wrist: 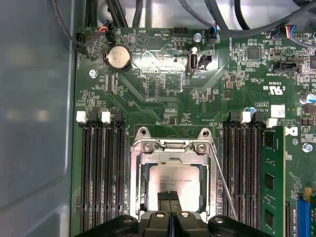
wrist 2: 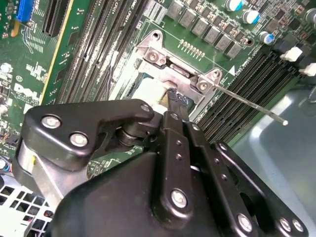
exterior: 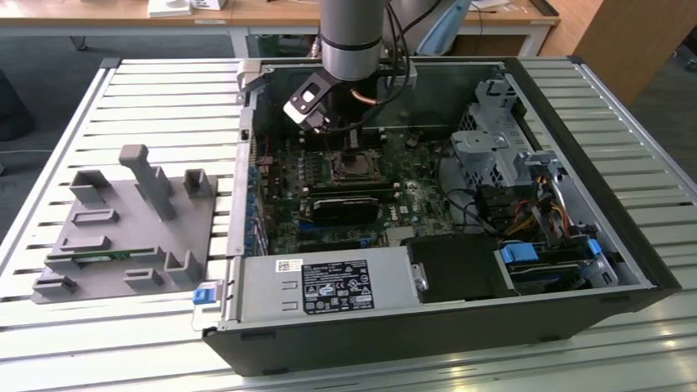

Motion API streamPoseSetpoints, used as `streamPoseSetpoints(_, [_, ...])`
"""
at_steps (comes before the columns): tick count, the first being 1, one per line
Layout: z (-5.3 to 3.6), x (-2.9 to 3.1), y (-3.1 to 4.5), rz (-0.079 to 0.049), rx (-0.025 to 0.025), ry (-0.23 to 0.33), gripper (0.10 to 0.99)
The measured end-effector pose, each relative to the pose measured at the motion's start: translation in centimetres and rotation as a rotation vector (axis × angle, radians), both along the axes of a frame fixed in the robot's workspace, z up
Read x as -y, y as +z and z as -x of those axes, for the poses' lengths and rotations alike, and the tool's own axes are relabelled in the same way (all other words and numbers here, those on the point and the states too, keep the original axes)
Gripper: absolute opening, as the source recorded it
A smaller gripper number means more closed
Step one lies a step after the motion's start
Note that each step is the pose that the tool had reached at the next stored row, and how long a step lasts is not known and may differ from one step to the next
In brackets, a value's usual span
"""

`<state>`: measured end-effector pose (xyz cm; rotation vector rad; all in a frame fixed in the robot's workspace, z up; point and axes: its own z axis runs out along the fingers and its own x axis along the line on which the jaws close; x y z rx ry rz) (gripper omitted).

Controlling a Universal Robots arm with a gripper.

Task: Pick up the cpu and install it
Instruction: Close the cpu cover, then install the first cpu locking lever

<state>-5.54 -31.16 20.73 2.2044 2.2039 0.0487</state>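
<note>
The cpu (wrist: 178, 177) lies flat in the socket frame (wrist: 170, 146), toward twelve o'clock inside the computer case (exterior: 436, 331) in the exterior view. The gripper (wrist: 169, 196), jaws pinched together, touches its top. Placement looks done; the thin lever (wrist: 224, 187) seems unlatched.

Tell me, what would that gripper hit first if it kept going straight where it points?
Probably the cpu, the silver square chip lying in the socket frame on the green board. The gripper, jaws shut, points right at it; whether it touches the chip is unclear.
</note>
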Motion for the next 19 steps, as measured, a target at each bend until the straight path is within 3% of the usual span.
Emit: streamPoseSetpoints(19, [-0.37,-0.01,0.32,0.0,0.0002,0.0,0.106])
